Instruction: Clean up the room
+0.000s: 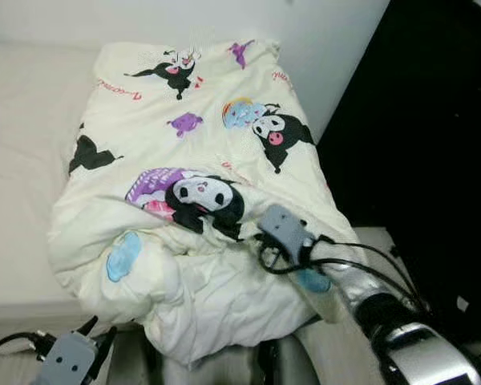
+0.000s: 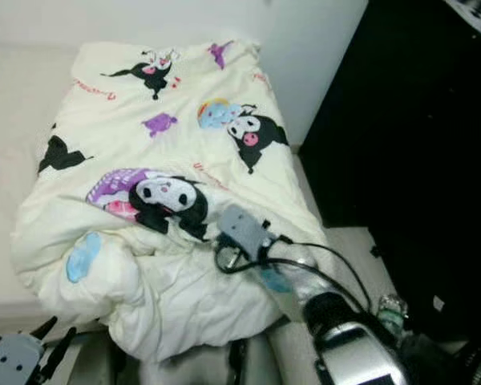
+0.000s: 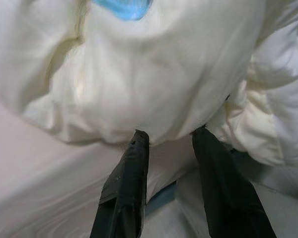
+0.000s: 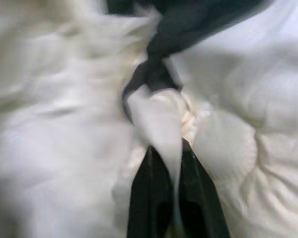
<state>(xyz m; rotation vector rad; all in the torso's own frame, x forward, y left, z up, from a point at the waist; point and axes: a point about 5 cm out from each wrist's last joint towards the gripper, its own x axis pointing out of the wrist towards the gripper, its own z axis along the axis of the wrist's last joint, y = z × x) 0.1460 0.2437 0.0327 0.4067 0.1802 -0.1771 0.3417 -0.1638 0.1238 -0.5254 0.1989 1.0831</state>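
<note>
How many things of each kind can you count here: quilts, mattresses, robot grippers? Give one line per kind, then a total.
Quilts: 1, the cartoon-print quilt
Mattresses: 1, the mattress
Grippers: 2, the left gripper open at the quilt's edge, the right gripper pinching a quilt fold
Total: 4

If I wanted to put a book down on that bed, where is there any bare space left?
The free patch is the bare cream mattress on the robot's left, bordered by the white wall behind and the cream cartoon-printed quilt. The right and near side is crowded: the quilt is heaped there, the right gripper pinches a fold, and the left gripper sits open at its near edge.
</note>
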